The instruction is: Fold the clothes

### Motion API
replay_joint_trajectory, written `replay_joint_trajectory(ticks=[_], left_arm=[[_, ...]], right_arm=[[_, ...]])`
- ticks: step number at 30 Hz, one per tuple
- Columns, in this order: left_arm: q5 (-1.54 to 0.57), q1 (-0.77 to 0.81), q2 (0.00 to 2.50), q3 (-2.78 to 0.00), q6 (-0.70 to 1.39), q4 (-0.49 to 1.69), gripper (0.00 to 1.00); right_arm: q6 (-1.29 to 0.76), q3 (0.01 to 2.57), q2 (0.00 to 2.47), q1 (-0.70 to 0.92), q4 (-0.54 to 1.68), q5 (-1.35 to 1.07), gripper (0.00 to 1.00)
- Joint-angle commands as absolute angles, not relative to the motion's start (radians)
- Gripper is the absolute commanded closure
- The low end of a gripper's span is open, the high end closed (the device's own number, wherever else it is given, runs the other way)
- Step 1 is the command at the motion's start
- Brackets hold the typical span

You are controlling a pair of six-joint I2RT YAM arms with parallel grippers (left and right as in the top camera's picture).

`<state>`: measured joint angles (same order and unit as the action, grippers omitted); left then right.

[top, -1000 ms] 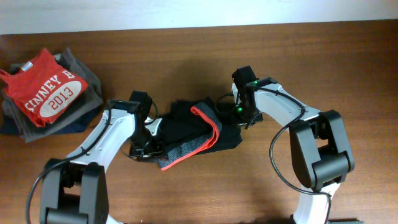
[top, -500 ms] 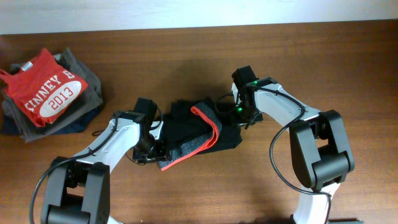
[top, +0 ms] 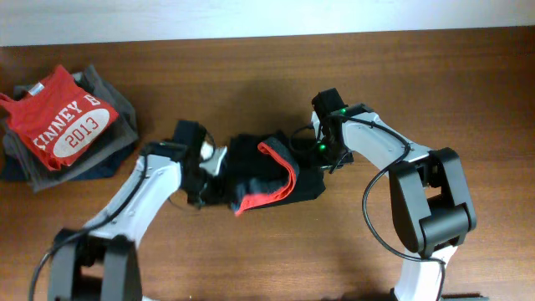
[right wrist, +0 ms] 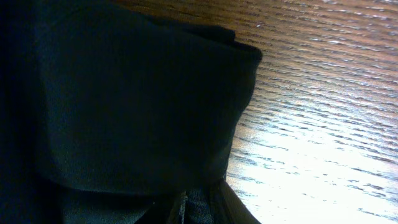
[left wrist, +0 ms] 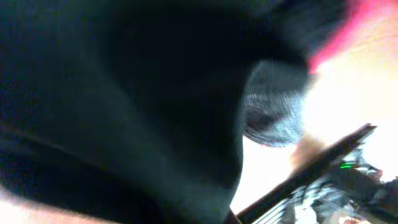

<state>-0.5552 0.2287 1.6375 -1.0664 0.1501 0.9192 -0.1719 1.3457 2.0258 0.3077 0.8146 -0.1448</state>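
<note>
The black trousers [top: 266,165] lie bunched at the table's middle, their grey waistband edged in red-orange [top: 284,181] curling over the top. My left gripper [top: 207,171] is at the bundle's left edge, shut on the cloth and holding it lifted. In the left wrist view black fabric [left wrist: 124,93] fills the picture, with the grey waistband [left wrist: 273,115] beside it, and the fingers are hidden. My right gripper [top: 321,152] is part open at the trousers' right edge. The right wrist view shows dark fabric [right wrist: 124,93] at the jaws [right wrist: 186,208].
A pile of folded garments stands at the far left, with the red "2013" T-shirt [top: 67,125] on top of grey [top: 113,96] and navy ones. The brown wooden table [top: 435,75] runs to a pale wall at the back.
My left gripper has moved up and to the right with the trousers' left part, drawing the grey waistband over toward the middle. The right arm has not moved.
</note>
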Motion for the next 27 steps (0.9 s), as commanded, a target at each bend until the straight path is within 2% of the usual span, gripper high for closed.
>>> replay_joint_trajectory(ticks=[1, 7, 27], left_arm=[[-0.667, 0.223, 1.571, -1.174, 0.115, 0.908, 1.00], [-0.689, 0.224, 1.568, -1.282, 0.119, 0.820, 1.00], [-0.711, 0.293, 1.748, -1.281, 0.256, 0.611, 0.99]], right_arm=[[-0.165, 1.324, 2.096, 0.314, 0.811, -0.147, 0.81], [-0.165, 1.324, 2.096, 0.314, 0.810, -0.146, 0.81], [-0.165, 1.324, 2.096, 0.314, 0.811, -0.146, 0.81]])
